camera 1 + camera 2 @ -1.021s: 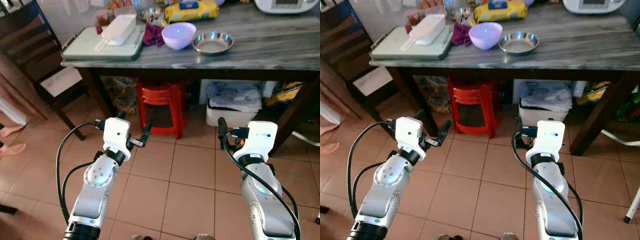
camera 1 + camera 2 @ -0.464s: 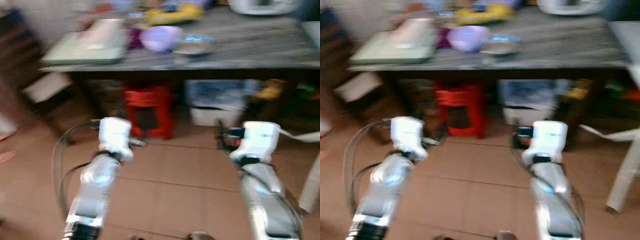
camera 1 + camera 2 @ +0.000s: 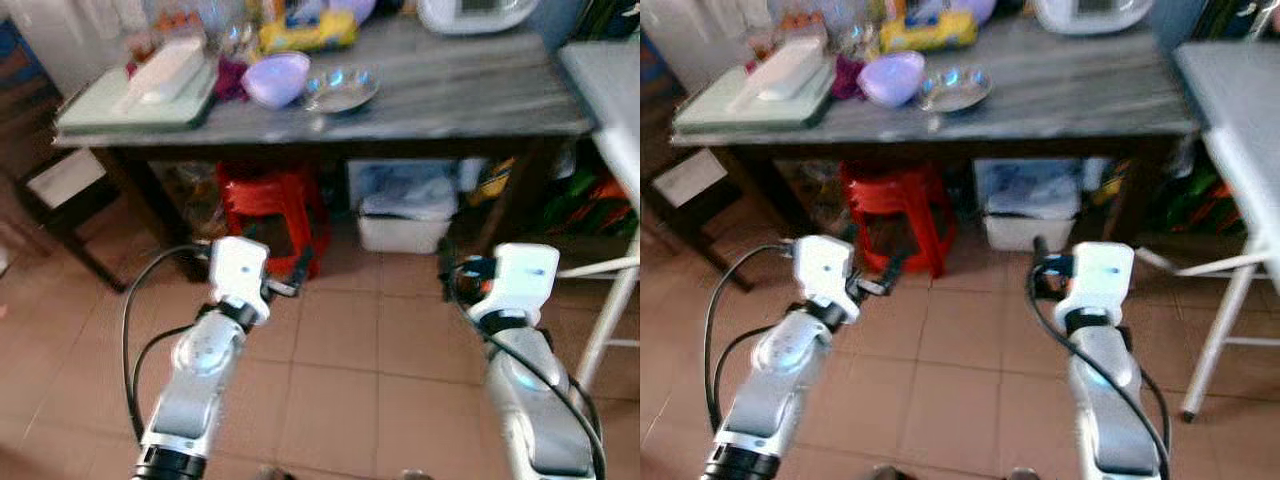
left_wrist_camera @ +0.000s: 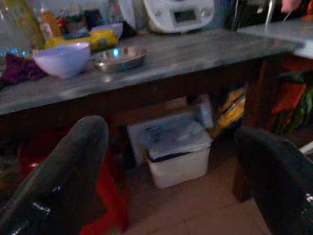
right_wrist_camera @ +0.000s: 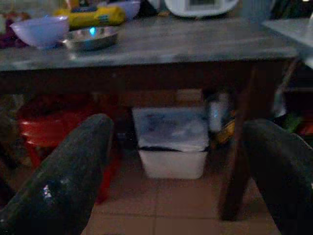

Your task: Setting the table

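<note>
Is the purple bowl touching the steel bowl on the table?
Cannot tell. In the left wrist view the purple bowl and steel bowl sit side by side with rims meeting or overlapping; the picture is too soft to show contact or a gap.

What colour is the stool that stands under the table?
The stool is red; it shows best in the left eye view, under the grey table.

Bowl [image 3: 276, 78] left of dish [image 3: 341, 89]

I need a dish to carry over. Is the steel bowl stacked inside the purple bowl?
No, the steel bowl sits on the table beside the purple bowl.
</note>
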{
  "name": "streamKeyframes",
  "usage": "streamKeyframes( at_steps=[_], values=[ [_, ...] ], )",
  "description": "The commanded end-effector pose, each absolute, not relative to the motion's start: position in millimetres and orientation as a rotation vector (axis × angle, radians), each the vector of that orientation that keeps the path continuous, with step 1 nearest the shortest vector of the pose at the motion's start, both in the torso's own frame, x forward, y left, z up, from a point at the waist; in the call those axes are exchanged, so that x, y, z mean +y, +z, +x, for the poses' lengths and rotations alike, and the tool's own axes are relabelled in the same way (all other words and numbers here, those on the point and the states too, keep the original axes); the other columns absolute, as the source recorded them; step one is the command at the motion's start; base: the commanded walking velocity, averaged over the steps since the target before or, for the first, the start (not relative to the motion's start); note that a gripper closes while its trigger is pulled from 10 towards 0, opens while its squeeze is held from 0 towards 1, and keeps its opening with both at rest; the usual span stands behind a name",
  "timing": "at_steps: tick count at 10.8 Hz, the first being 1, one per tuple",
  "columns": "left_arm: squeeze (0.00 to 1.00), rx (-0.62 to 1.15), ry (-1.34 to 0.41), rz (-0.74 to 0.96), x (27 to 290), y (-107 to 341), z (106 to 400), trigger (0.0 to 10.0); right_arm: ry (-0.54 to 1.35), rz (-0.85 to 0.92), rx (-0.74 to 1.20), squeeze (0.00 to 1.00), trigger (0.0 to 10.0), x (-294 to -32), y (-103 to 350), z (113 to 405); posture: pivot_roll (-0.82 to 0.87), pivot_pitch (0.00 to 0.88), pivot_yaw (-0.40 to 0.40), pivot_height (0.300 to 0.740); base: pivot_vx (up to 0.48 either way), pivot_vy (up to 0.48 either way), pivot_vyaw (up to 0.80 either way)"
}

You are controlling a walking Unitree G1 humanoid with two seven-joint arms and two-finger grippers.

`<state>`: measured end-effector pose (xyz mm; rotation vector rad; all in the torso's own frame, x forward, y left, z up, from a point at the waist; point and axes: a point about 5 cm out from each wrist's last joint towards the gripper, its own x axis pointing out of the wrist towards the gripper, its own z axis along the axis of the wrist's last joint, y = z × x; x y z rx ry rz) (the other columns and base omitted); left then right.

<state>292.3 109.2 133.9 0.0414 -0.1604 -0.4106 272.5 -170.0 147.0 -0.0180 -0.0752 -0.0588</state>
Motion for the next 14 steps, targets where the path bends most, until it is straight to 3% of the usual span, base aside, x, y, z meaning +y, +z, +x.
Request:
streamKeyframes(
  at_steps=[1, 10, 12, 14],
  values=[
    [0.0, -0.146, -0.381, 0.053, 119.9, 131.2, 291.4, 10.0, -0.028, -0.003, -0.074, 0.0, 10.0, -162.0, 146.7, 273.0, -0.15, 0.127, 0.117, 0.74, 0.0, -0.292, 0.0],
    [0.0, -0.177, -0.278, 0.065, 124.4, 137.8, 293.7, 10.0, -0.037, -0.024, -0.145, 0.0, 10.0, -159.8, 155.0, 271.8, -0.14, 0.103, 0.122, 0.74, 0.0, -0.291, 0.0],
    [0.0, -0.173, -0.276, 0.066, 123.7, 137.4, 294.4, 10.0, -0.031, -0.019, -0.142, 0.0, 10.0, -157.0, 153.4, 272.9, -0.14, 0.103, 0.123, 0.74, 0.0, -0.292, -0.76],
    [0.0, -0.174, -0.266, 0.064, 125.3, 138.5, 296.9, 10.0, -0.03, -0.02, -0.144, 0.0, 10.0, -158.4, 153.8, 274.8, -0.13, 0.105, 0.118, 0.74, 0.0, -0.294, 0.0]
  ],
)
